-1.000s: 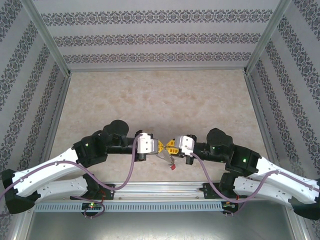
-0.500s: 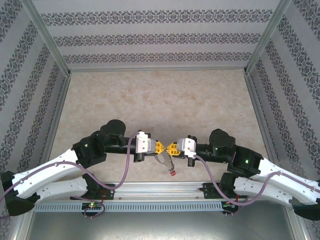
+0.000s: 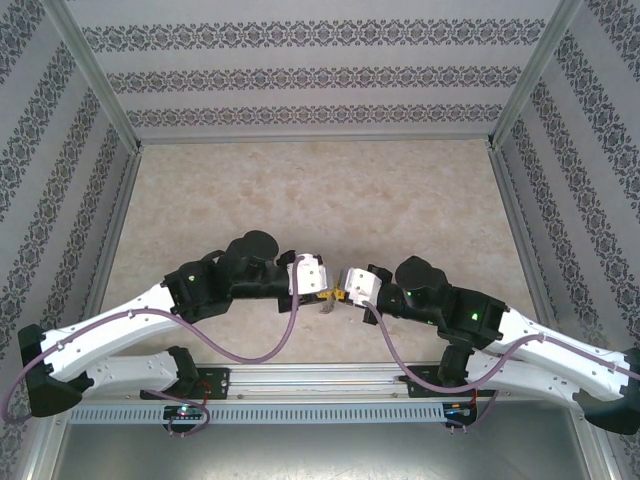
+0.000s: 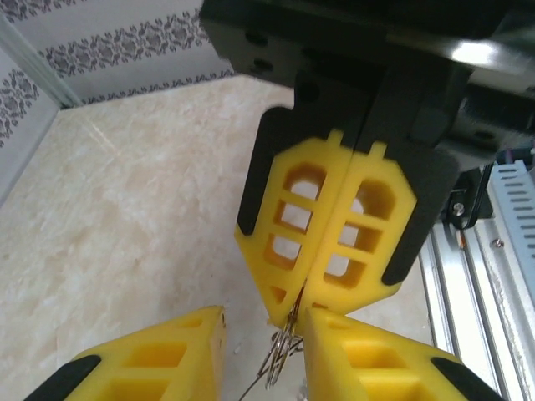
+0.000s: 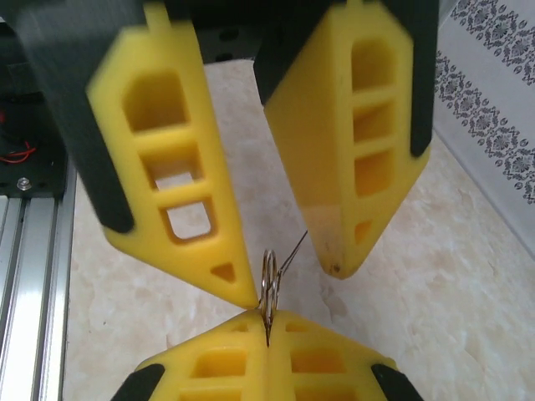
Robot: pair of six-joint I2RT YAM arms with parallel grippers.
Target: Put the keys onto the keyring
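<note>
The keyring (image 5: 268, 271) is a thin silver wire loop seen edge-on, with a fine wire leading off it. My right gripper (image 5: 266, 316) is shut on its lower edge, fingertips pressed together. In the left wrist view the same ring (image 4: 280, 361) hangs from the right gripper's closed tips (image 4: 288, 322). My left gripper (image 4: 263, 316) is open, its yellow fingers (image 4: 376, 359) standing either side of the ring, the right one almost against it. From above, both grippers meet tip to tip (image 3: 331, 295) well above the table's near middle. The keys are hidden.
The marble-patterned table (image 3: 320, 200) stretches away behind the grippers, walled by patterned panels. An aluminium rail (image 3: 320, 378) runs along the near edge just behind the wrists. Purple cables (image 3: 250, 350) loop under both arms.
The left gripper's jaws have parted and let go of the ring, while the right gripper closed on it. Both wrists shifted closer together; the red key that hung below is no longer seen.
</note>
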